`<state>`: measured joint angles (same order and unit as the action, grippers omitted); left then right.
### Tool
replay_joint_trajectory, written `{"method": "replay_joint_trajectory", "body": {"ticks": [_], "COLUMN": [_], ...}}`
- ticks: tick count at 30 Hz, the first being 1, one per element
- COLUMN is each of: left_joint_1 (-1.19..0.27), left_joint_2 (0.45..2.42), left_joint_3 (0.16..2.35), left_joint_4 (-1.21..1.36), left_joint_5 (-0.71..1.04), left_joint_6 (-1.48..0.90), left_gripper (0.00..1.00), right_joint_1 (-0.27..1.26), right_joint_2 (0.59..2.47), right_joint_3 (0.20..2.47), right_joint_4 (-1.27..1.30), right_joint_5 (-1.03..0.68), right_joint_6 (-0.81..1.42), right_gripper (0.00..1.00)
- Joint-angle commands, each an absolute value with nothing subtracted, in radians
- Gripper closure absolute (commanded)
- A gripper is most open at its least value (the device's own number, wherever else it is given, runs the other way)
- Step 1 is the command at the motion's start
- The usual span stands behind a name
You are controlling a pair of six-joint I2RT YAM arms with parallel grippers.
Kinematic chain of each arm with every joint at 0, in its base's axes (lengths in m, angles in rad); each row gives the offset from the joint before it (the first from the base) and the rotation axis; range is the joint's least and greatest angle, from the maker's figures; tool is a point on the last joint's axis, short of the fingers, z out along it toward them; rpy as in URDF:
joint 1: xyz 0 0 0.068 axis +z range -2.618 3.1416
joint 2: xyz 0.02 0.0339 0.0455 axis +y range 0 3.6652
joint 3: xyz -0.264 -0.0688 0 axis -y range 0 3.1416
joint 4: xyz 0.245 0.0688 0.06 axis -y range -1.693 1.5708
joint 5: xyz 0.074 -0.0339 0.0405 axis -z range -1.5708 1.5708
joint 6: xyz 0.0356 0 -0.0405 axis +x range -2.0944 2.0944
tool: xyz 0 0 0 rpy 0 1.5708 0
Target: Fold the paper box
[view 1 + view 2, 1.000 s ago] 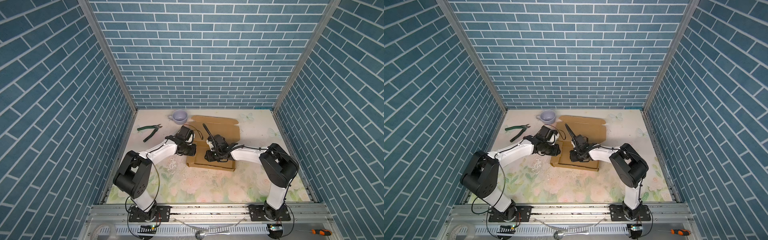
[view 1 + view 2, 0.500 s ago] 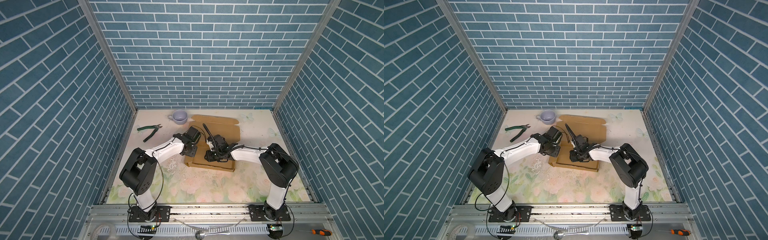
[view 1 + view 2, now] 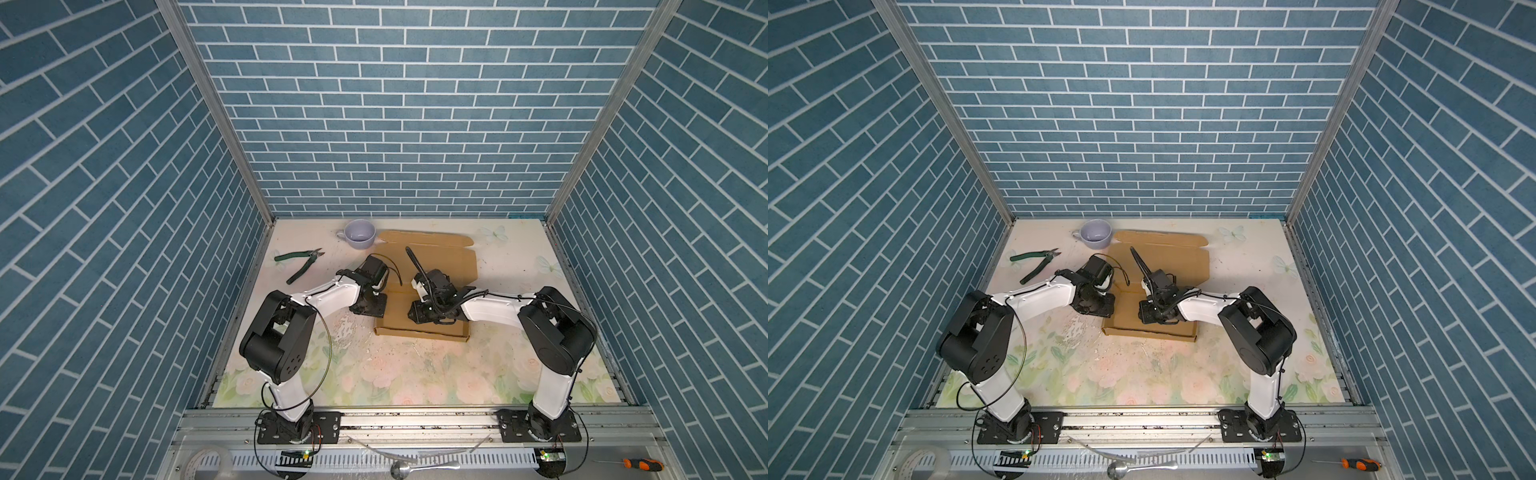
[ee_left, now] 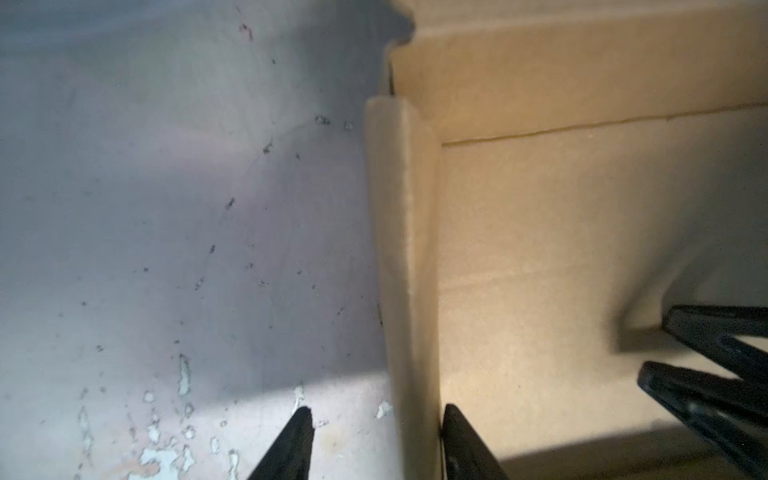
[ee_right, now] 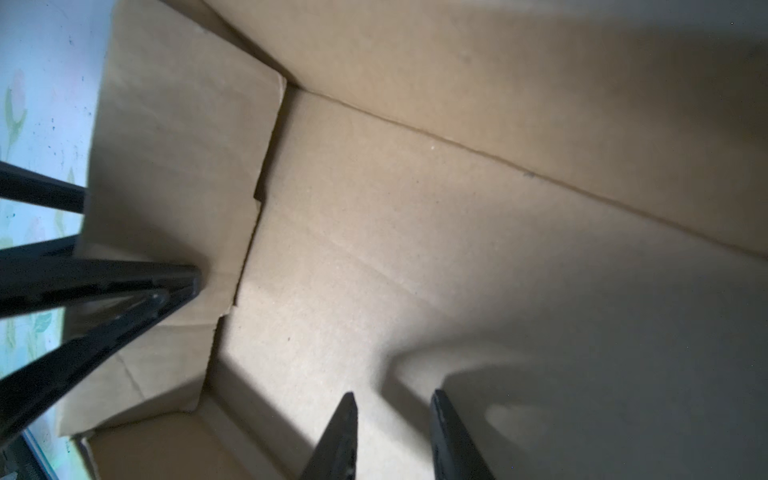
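You're working in a robotics lab cell: brick-print panels [image 3: 374, 124] box in a floral bench [image 3: 415, 374], the left arm [image 3: 332, 293] and right arm [image 3: 490, 311] bolt to an aluminium rail [image 3: 415, 419], and cutters [image 3: 299, 264], tape [image 3: 203, 461] and a screwdriver [image 3: 642, 464] lie about.

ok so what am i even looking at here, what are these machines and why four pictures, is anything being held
Two white robot arms stand on a rail at the front of a flowery table. Two pictures look down from overhead, side by side, nearly identical. The other two come from a camera on each arm's wrist, looking along its end effector. On the table lie a brown paper box, partly folded, a lilac cup and green-handled cutters. The left end effector straddles the box's side wall, jaws open, one finger each side. The right end effector is inside the box, over its floor, jaws apart with nothing between them. Nothing is held.
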<state>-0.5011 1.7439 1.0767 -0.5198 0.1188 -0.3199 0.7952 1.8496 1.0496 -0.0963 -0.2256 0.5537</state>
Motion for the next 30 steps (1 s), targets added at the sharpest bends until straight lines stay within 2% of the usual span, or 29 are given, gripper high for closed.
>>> {"method": "replay_joint_trajectory", "body": {"ticks": [1,5,9,13,16,20,22,25,27,30], "left_joint_1": [-0.494,-0.507,-0.582,-0.625,-0.635,-0.635,-0.633,-0.618,-0.594,-0.566], "left_joint_2": [1.742,1.759,1.796,1.846,1.867,1.865,1.862,1.85,1.824,1.796], "left_joint_3": [1.055,1.063,1.13,1.16,1.166,1.164,1.17,1.178,1.169,1.175], "left_joint_4": [-0.47,-0.494,-0.599,-0.661,-0.682,-0.663,-0.66,-0.66,-0.64,-0.618], "left_joint_5": [0.229,0.159,-0.064,-0.196,-0.252,-0.221,-0.214,-0.177,-0.126,-0.066], "left_joint_6": [-0.334,-0.329,-0.306,-0.339,-0.36,-0.362,-0.356,-0.347,-0.346,-0.334], "left_gripper": [0.57,0.68,0.78,0.96,0.99,0.96,0.88,0.68,0.61,0.59], "right_joint_1": [0.792,0.791,0.791,0.792,0.792,0.792,0.792,0.792,0.792,0.792], "right_joint_2": [1.88,1.875,1.866,1.863,1.862,1.868,1.871,1.868,1.865,1.864], "right_joint_3": [1.016,1.017,1.016,1.013,1.011,1.011,1.011,1.006,1.002,0.999], "right_joint_4": [-0.138,-0.141,-0.144,-0.144,-0.143,-0.141,-0.14,-0.138,-0.135,-0.132], "right_joint_5": [-0.223,-0.216,-0.209,-0.204,-0.205,-0.209,-0.21,-0.207,-0.204,-0.204], "right_joint_6": [0.586,0.586,0.586,0.588,0.588,0.588,0.589,0.591,0.594,0.595], "right_gripper": [0.68,0.68,0.68,0.69,0.69,0.69,0.69,0.69,0.69,0.69]}}
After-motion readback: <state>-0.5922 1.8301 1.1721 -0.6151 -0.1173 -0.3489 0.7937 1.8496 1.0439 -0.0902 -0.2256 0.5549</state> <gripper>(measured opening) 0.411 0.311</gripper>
